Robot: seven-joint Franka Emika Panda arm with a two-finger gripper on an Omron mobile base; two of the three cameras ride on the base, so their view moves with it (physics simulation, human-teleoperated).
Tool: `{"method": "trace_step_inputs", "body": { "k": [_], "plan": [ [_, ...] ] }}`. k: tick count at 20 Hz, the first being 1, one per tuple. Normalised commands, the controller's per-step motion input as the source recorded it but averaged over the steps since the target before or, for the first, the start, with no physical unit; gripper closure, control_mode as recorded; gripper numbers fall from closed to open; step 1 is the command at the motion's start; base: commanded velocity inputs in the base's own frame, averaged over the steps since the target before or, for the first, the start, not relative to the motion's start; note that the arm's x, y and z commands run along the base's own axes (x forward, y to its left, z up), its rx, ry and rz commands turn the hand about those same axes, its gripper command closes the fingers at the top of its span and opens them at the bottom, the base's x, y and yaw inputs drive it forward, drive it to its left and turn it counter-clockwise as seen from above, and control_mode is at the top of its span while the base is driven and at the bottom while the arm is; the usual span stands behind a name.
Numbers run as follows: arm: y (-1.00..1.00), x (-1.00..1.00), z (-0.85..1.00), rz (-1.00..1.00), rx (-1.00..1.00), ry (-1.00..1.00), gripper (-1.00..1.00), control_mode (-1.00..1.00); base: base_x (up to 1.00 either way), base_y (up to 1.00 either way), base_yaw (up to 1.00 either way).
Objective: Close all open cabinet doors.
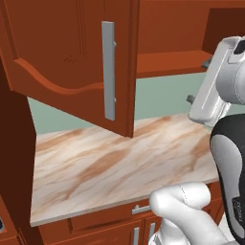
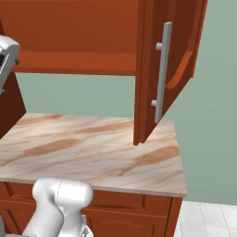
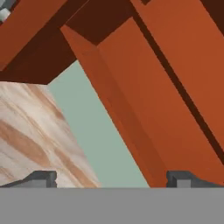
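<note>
Two cabinet doors of the wall cabinet stand open over the counter. The left door (image 1: 62, 62) swings out toward me, showing its grey bar handle (image 1: 108, 69). The right door (image 2: 178, 65) stands edge-on with its handle (image 2: 162, 71) facing right. Between them the cabinet's open front and bottom board (image 1: 167, 62) show. My gripper (image 1: 198, 81) hovers open in front of that opening, just under the bottom board, touching neither door. In the hand view my gripper (image 3: 112, 179) has nothing between its fingertips (image 3: 41, 178), and looks into the cabinet's open inside.
A marble counter (image 1: 110, 167) runs under the cabinet, with a pale green wall (image 2: 83, 95) behind it. Drawer fronts and lower doors (image 1: 110, 225) sit below its front edge. A tall brown side panel (image 1: 14, 158) closes the left end. The counter ends at the right (image 2: 180, 176).
</note>
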Motion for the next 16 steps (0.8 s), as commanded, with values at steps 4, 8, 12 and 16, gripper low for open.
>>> {"method": "trace_step_inputs", "body": {
  "k": [4,8,12,16],
  "plan": [
    [0.26,-0.49,-0.12,0.0,-0.26,0.01,-1.0,-1.0,0.0,0.0,0.0],
    [0.16,-0.7,-0.3,0.0,-0.11,-0.27,-1.0,-1.0,0.0,0.0,0.0],
    [0.21,-0.69,-0.25,0.0,-0.09,-0.31,-1.0,-1.0,0.0,0.0,0.0],
    [0.34,-0.45,0.0,0.0,-0.06,-0.06,-1.0,-1.0,0.0,0.0,0.0]
  ]
}}
